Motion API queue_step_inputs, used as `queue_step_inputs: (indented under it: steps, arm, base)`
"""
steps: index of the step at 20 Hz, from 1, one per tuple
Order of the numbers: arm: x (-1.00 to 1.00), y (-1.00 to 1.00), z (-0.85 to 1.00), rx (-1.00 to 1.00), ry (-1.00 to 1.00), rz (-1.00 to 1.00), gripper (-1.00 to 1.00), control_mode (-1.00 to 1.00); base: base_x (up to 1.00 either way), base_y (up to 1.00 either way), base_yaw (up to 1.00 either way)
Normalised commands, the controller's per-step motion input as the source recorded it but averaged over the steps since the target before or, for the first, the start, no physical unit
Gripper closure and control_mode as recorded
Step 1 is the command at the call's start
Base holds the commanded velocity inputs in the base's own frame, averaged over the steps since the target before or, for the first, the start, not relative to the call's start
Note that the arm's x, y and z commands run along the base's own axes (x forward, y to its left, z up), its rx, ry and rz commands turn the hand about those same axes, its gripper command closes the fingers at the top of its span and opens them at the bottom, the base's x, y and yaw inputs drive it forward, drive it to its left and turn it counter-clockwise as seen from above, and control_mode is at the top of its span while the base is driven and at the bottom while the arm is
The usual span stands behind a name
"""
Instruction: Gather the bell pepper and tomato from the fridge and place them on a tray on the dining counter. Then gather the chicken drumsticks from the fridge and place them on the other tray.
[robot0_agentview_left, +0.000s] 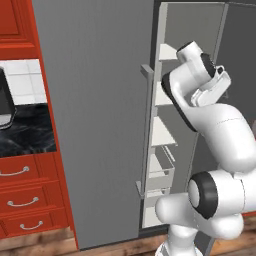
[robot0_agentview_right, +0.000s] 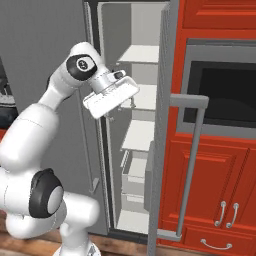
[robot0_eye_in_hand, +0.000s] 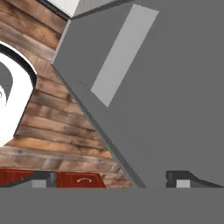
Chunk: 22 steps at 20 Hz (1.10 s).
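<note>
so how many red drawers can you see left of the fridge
3, stacked under the black counter in the left base view: top drawer, middle drawer, bottom drawer. The fridge door may hide more.

A kitchen: steel fridge (robot0_agentview_left: 95, 120), red cabinets (robot0_agentview_right: 210, 185), built-in oven (robot0_agentview_right: 225, 92).

Arm raised, elbow bent, fingers (robot0_eye_in_hand: 43, 179) spread wide (nothing between them).

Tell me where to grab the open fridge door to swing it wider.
Take the long vertical bar handle of the open fridge door near mid-height, coming from the door's outer face. The bar stands off the panel, leaving a gap for the open pincer.
</note>
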Motion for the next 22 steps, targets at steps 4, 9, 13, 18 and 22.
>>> queue_step_inputs:
  steps: [4, 9, 13, 18, 22]
  arm:
    - [0.00, 1.00, -0.05, 0.12, -0.18, 0.08, -1.00, -1.00]
    - [0.00, 1.00, 0.00, 0.12, -0.20, 0.10, -1.00, -1.00]
    - [-0.04, 1.00, 0.00, 0.11, -0.29, -0.04, -1.00, -1.00]
    - [-0.03, 0.88, 0.00, 0.14, -0.31, -0.24, -1.00, -1.00]
    - [0.00, 0.50, 0.00, 0.17, -0.27, -0.23, -1.00, -1.00]
  base:
    - [0.00, 0.00, 0.00]
    - [0.00, 0.00, 0.00]
    - [0.00, 0.00, 0.00]
    - [0.00, 0.00, 0.00]
    - [0.00, 0.00, 0.00]
